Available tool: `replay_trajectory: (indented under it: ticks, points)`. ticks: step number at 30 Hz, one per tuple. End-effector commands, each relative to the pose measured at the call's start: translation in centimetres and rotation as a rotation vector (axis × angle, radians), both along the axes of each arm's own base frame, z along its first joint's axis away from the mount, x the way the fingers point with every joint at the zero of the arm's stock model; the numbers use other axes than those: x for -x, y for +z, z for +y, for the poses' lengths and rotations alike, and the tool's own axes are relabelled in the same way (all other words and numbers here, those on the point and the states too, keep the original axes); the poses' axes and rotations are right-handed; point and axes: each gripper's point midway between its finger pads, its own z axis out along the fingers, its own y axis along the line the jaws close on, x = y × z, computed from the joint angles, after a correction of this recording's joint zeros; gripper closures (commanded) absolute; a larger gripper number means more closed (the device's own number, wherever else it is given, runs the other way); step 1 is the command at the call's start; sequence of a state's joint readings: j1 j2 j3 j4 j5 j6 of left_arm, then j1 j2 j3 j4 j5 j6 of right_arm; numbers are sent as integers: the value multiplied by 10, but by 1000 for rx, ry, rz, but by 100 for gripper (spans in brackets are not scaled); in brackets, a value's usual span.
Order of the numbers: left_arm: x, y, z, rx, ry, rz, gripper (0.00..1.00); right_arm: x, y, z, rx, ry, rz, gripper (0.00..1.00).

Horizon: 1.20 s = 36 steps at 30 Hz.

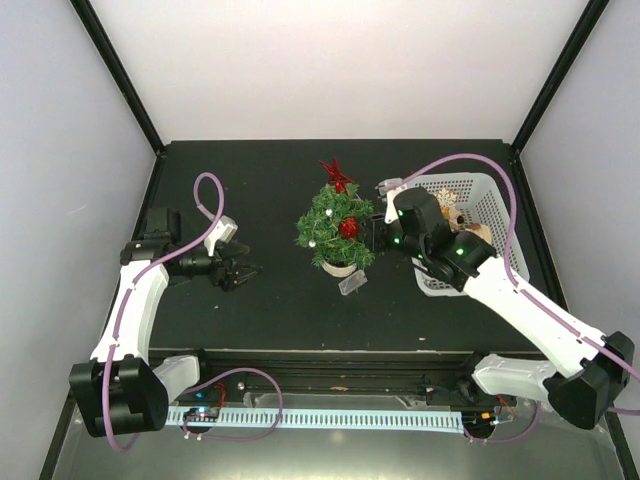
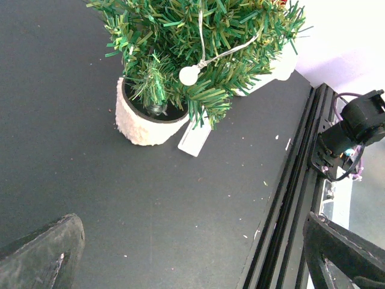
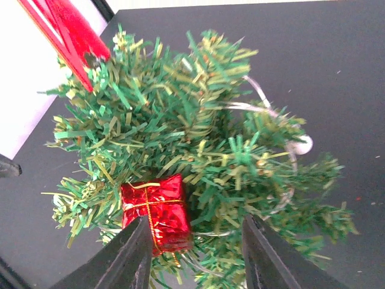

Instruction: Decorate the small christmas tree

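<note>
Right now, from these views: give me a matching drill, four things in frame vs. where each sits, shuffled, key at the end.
Things:
1. red star
2. red gift box
3. white mesh basket
4. left hand

Places:
A. left of the small christmas tree, open, holding nothing
B. right of the tree, ornaments inside
C. on the treetop
D. in the branches, by the right hand

Pairs: 1-C, 2-D, 3-B, 4-A
</note>
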State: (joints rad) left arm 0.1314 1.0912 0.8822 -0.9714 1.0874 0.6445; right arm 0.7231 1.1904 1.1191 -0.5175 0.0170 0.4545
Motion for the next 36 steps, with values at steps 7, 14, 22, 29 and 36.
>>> replay_trajectory:
  ticks: [7,14,22,29,36]
  points:
    - [-1,17,-2,22,-21,-57,1,-24,5,-87,103,-345,-11,47]
    - [-3,15,-2,31,-25,-39,1,-55,-75,-171,40,-600,217,47]
    - [-2,16,-4,42,-49,-29,1,-83,-144,-216,126,-794,339,47]
    - [0,17,-4,40,-54,-30,1,-93,-192,-248,129,-899,423,52]
    - [0,18,-4,39,-55,-34,1,-99,-211,-260,98,-899,453,55]
